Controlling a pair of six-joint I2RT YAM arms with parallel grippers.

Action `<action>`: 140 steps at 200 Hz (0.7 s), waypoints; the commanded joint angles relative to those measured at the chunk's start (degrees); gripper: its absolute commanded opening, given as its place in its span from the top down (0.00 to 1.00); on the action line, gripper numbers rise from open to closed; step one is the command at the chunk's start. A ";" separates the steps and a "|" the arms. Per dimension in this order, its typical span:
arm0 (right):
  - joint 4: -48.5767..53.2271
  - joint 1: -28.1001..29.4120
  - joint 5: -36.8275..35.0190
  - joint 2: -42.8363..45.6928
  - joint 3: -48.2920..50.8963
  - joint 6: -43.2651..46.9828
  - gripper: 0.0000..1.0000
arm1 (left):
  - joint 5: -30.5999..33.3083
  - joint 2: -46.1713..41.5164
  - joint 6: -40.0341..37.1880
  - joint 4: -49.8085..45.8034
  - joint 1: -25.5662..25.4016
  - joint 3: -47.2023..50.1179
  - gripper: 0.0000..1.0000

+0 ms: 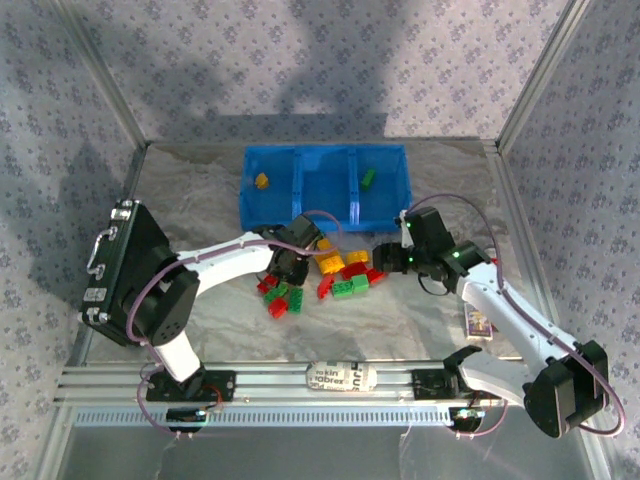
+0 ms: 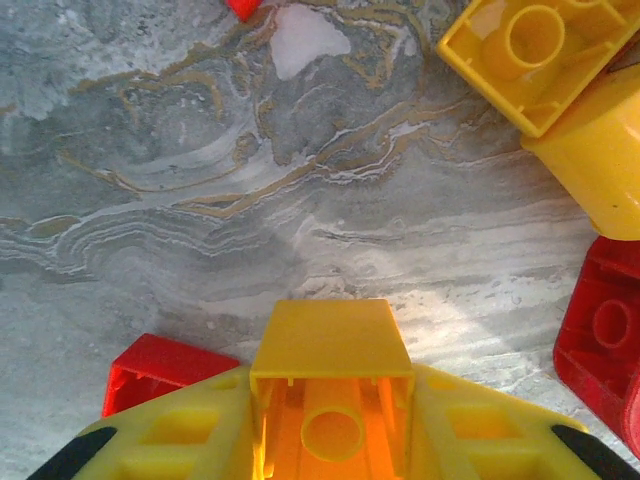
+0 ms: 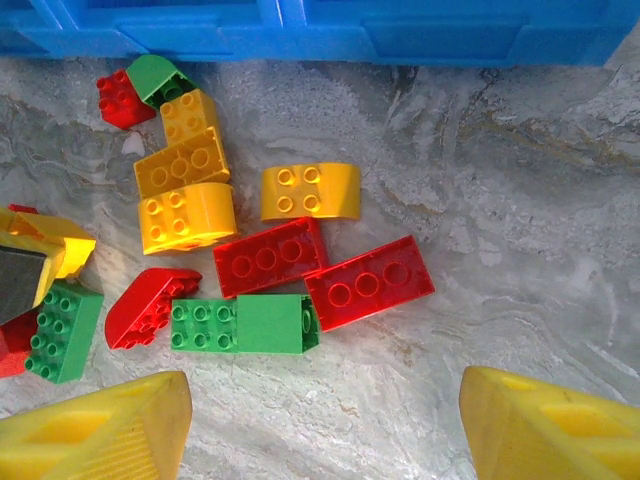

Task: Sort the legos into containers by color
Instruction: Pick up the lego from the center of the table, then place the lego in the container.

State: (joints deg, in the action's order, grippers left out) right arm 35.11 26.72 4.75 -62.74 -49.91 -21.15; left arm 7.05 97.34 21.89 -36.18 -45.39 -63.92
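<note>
Legos (image 1: 340, 268) in red, green and yellow lie in a loose heap on the marbled table (image 1: 440, 190), just in front of the blue bin (image 1: 325, 214) and between the two grippers. The bin stands at the far middle of the table, its three compartments side by side. The left compartment (image 1: 250, 192) holds one yellow-orange lego (image 1: 261, 181) and the right compartment (image 1: 392, 188) holds one green lego (image 1: 368, 178). At the left end of the heap, the left gripper (image 2: 330, 390) is clenched on a yellow brick (image 2: 330, 340), whose hollow underside faces the wrist camera. A red brick (image 2: 160, 370) lies just beside it. The right gripper (image 3: 325, 385) stands released at the right end of the heap, its fingers (image 3: 110, 430) wide apart over bare table. Just beyond them lie two red bricks (image 3: 368, 283) side by side and a green brick (image 3: 245, 323). A black case (image 1: 125, 270) stands at the left edge of the table.
</note>
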 commanded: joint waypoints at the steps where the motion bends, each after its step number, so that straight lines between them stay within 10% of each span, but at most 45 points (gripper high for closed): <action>1: 1.27 -0.54 0.35 1.43 0.78 -0.56 0.27 | 1.75 -3.75 -1.05 -2.31 0.74 -2.93 0.65; 76: 0.92 -1.52 1.11 2.45 2.14 -0.74 0.27 | -2.11 -12.01 -2.74 -2.33 14.25 -11.27 0.66; 140: 1.91 -1.51 1.40 4.05 2.19 -1.18 0.27 | -3.70 3.49 -6.04 -8.48 23.47 -34.37 0.61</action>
State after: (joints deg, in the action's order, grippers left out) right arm 35.18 25.47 5.37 -60.42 -47.86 -21.58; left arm 4.49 93.89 17.80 -39.75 -23.79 -90.41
